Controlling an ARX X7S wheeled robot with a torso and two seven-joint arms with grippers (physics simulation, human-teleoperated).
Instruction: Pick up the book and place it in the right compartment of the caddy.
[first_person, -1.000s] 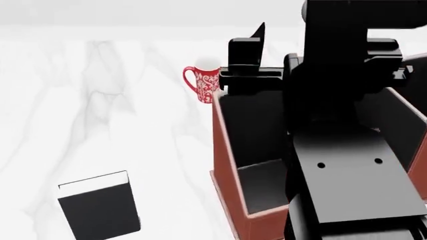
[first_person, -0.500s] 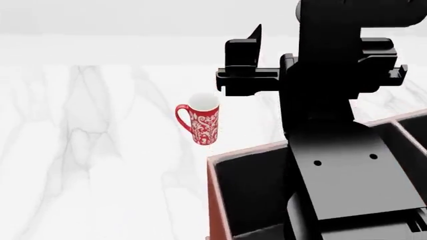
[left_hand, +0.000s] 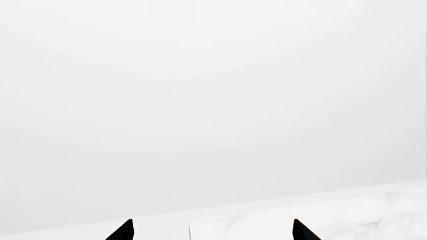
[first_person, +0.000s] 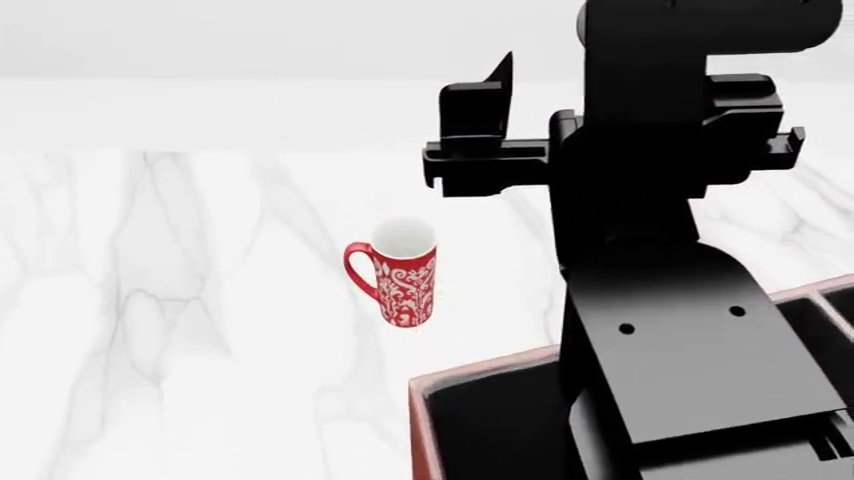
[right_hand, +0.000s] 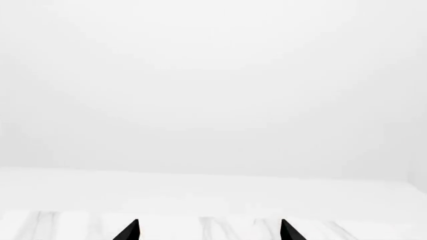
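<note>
The book is out of view in every view. Only the far part of the caddy (first_person: 470, 371) shows in the head view, at the bottom right: a reddish-brown rim over a black-lined inside. A black arm (first_person: 641, 230) rises in front of it and partly hides the other compartments. In the left wrist view my left gripper (left_hand: 212, 232) is open, with only white marble table and blank wall between its two fingertips (left_hand: 125, 231). My right gripper (right_hand: 208, 232) is open too and holds nothing; its tips (right_hand: 131, 231) frame bare marble.
A red-and-white patterned mug (first_person: 396, 272) stands upright on the white marble table (first_person: 174, 330), just beyond the caddy's far left corner. The table's far edge meets a plain white wall.
The head view has swung upward: the book dropped out at the bottom left, and the mug and caddy slid down the picture. The black arm holds about the same place in view.
</note>
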